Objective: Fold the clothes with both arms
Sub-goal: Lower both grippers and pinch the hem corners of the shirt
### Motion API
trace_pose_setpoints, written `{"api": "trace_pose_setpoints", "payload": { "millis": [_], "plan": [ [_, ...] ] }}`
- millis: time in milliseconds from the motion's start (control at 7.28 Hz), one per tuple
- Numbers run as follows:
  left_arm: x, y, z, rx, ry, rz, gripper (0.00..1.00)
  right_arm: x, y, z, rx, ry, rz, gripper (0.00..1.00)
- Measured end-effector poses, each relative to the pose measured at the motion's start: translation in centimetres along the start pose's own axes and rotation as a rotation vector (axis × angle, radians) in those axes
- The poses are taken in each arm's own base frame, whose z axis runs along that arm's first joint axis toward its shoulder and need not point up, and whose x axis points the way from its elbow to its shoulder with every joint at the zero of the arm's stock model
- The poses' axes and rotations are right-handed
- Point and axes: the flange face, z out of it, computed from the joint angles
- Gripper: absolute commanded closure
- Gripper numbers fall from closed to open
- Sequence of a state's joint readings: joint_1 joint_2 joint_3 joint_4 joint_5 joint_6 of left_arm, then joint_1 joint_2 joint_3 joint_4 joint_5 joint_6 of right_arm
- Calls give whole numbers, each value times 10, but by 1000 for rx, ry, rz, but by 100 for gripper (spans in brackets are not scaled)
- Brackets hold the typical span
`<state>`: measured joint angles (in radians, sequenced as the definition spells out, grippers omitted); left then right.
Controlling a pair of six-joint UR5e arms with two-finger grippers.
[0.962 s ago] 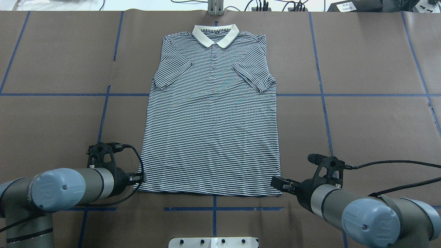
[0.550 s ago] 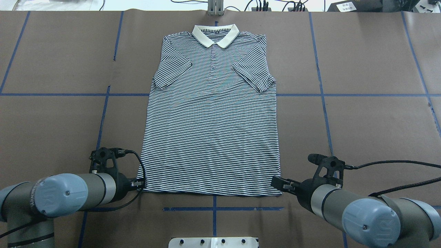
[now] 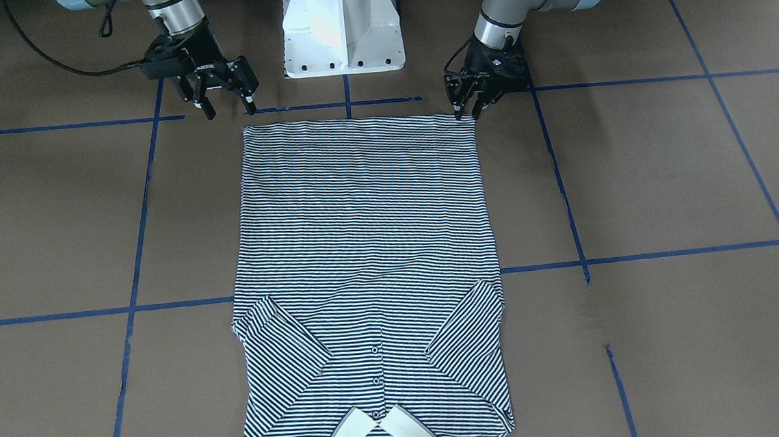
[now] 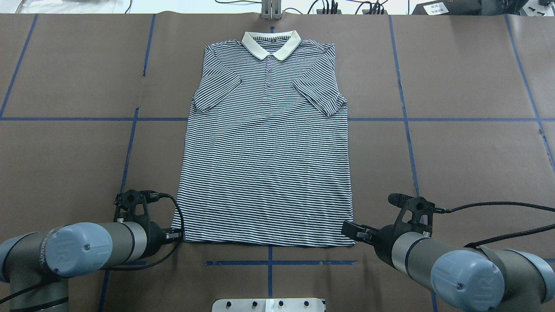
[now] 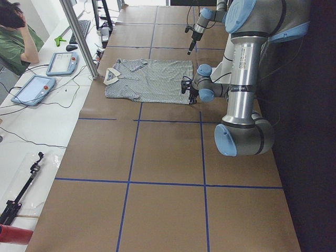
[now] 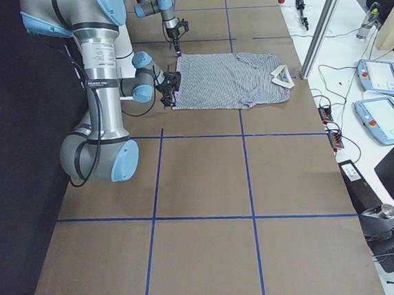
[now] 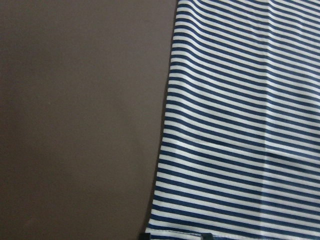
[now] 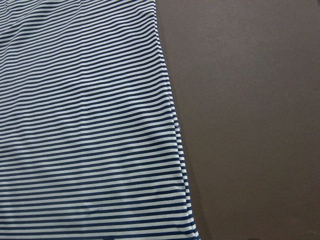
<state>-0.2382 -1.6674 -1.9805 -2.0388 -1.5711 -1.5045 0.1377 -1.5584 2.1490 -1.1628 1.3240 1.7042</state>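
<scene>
The polo shirt (image 4: 266,164) lies flat, front up, in the middle of the brown table (image 4: 455,151). It has thin navy and white stripes, and its cream collar (image 4: 271,43) is on the side far from the robot. Both short sleeves are folded in across the chest, and the hem runs straight along the near side.

The left gripper (image 3: 467,110) is at one hem corner, fingers slightly parted and clamping nothing. The right gripper (image 3: 228,110) hovers just short of the other corner, fingers spread wide.

The front-facing view shows those gaps most clearly. The wrist cameras show mostly stripes, a side edge and bare table. The exterior left view alone shows a person (image 5: 16,31) in green at a white bench.
</scene>
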Motion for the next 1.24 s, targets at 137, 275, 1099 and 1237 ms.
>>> {"api": "trace_pose_setpoints", "payload": {
  "millis": [137,275,1099,1237],
  "plan": [
    [-1,0,0,-1,-2,1,55,1,0,0,1,1,0,8],
    [-4,0,1,-2,-8,3,55,1,0,1,5,2,0,7],
    [-8,4,2,-13,-15,9,57,2,0,1,12,3,-2,7],
    [-7,5,2,-17,-14,11,58,2,0,2,13,4,-3,7]
  ]
}}
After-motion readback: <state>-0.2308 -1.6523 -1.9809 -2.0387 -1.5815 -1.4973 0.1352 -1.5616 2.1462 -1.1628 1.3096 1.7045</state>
